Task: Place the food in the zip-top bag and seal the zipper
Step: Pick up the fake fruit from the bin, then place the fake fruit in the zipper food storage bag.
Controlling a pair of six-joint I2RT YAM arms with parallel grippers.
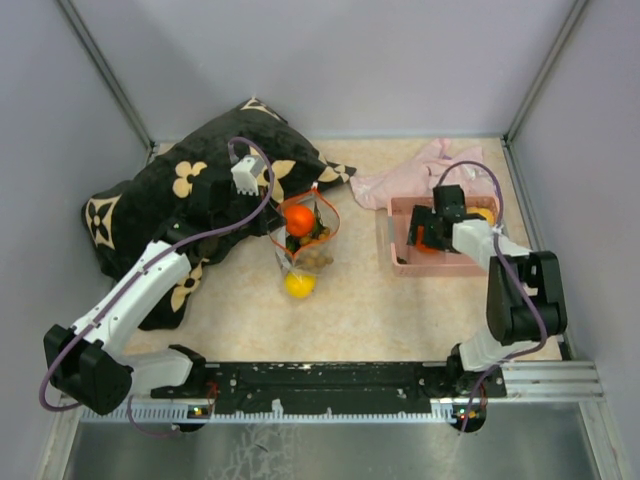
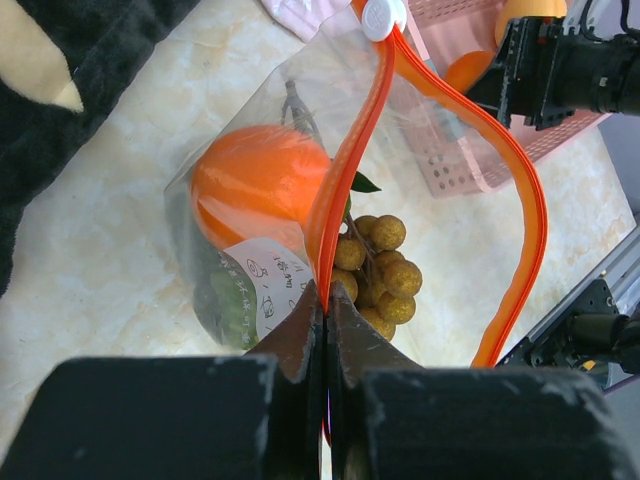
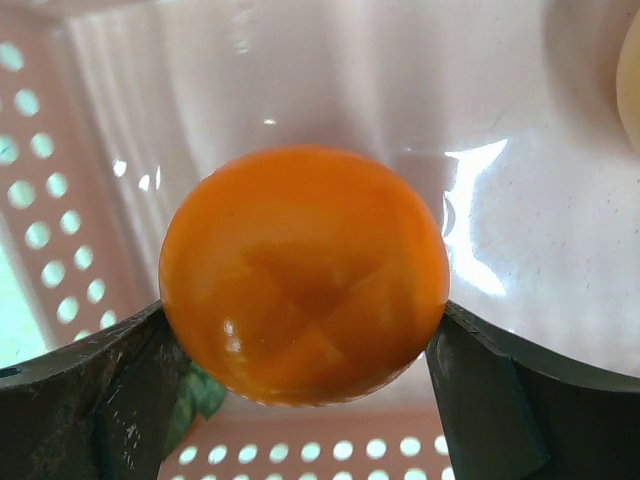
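The clear zip-top bag (image 1: pixel 305 240) lies mid-table with its mouth held open. Inside it are an orange round fruit (image 2: pixel 258 185) and a yellow-brown longan bunch (image 2: pixel 380 270). A yellow lemon (image 1: pixel 299 284) sits at the bag's near end; I cannot tell whether it is inside. My left gripper (image 2: pixel 326 300) is shut on the orange-red zipper strip (image 2: pixel 350 160) at one side of the mouth. My right gripper (image 3: pixel 305 330) is inside the pink basket (image 1: pixel 395 245), shut on an orange round fruit (image 3: pixel 300 270). It also shows in the top view (image 1: pixel 425 238).
A black patterned cushion (image 1: pixel 170 200) lies at the back left under my left arm. A pale pink cloth (image 1: pixel 400 180) lies behind the basket. Another yellow-orange fruit (image 1: pixel 486 213) is in the basket's right end. Grey walls enclose the table.
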